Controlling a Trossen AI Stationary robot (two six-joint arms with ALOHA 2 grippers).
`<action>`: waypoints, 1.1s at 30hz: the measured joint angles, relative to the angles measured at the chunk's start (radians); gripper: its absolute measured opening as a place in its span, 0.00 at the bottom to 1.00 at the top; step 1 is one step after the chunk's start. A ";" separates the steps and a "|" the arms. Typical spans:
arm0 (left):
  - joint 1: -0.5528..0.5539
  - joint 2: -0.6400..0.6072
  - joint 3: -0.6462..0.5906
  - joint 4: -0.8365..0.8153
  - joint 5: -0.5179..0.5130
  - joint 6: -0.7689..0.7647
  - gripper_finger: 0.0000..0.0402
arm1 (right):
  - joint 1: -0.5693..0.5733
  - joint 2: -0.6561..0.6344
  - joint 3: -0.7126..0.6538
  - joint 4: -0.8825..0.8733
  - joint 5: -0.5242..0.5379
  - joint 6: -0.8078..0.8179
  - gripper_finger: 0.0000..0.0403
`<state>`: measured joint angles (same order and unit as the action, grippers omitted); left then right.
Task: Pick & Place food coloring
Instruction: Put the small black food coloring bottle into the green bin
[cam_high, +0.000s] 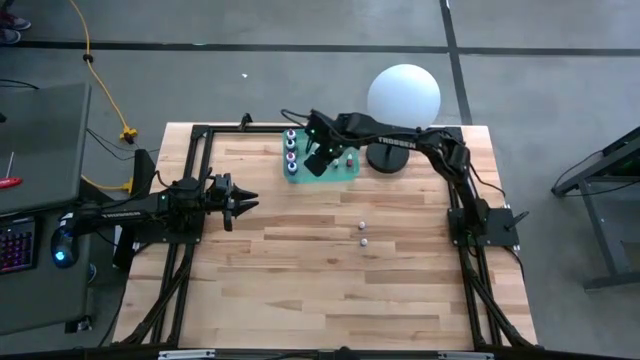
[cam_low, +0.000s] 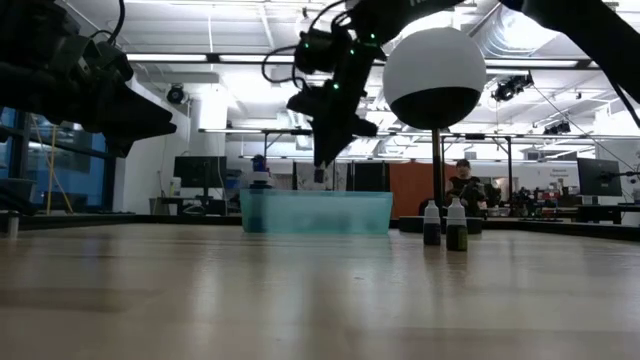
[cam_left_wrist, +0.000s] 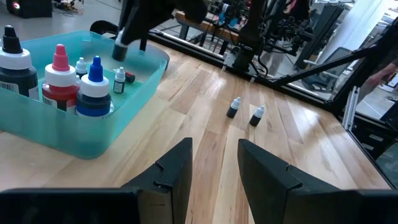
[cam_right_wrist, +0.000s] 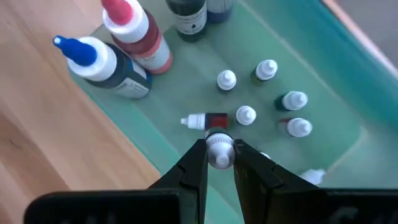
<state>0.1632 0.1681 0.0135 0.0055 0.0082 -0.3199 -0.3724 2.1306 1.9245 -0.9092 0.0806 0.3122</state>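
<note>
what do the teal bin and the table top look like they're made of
Teal bin: likely plastic, translucent and smooth; the bottles show faintly through its wall. Table top: wood, butcher-block style; joined light planks with visible grain, a slight sheen.

In the right wrist view, the right gripper is pinching the small bottle by its white cap, some of the dark body showing. Over the teal tray, tiny bottles are showing clearly, some colors readable.
</note>
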 joint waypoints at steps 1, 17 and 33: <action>0.000 0.000 0.000 0.000 0.000 0.000 0.32 | -0.005 0.000 -0.012 0.011 -0.016 0.008 0.14; 0.000 0.000 0.000 0.000 0.000 0.000 0.32 | -0.007 0.000 -0.231 0.151 -0.035 0.230 0.14; 0.000 0.000 0.000 0.000 0.000 0.000 0.32 | -0.007 0.000 -0.255 0.166 -0.042 0.258 0.14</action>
<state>0.1633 0.1684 0.0135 0.0055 0.0082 -0.3199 -0.3794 2.1304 1.6699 -0.7437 0.0383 0.5697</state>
